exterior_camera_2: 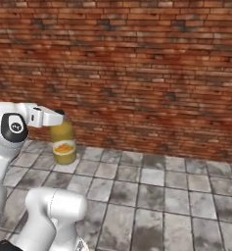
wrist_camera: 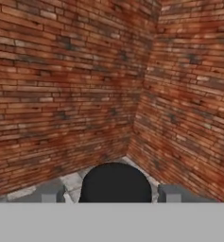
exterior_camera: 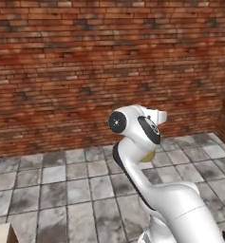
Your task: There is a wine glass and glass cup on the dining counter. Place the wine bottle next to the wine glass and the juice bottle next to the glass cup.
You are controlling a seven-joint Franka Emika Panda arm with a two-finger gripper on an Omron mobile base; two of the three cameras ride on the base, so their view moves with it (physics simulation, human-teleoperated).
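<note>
Up off the tiled floor (exterior_camera_2: 151, 196) by the brick wall (exterior_camera_2: 137, 73), the juice bottle (exterior_camera_2: 63, 142) hangs upright in the gripper (exterior_camera_2: 56, 117), jaws clamped on its black cap (wrist_camera: 115, 183), w/ dining counter nowhere nearby.
</note>
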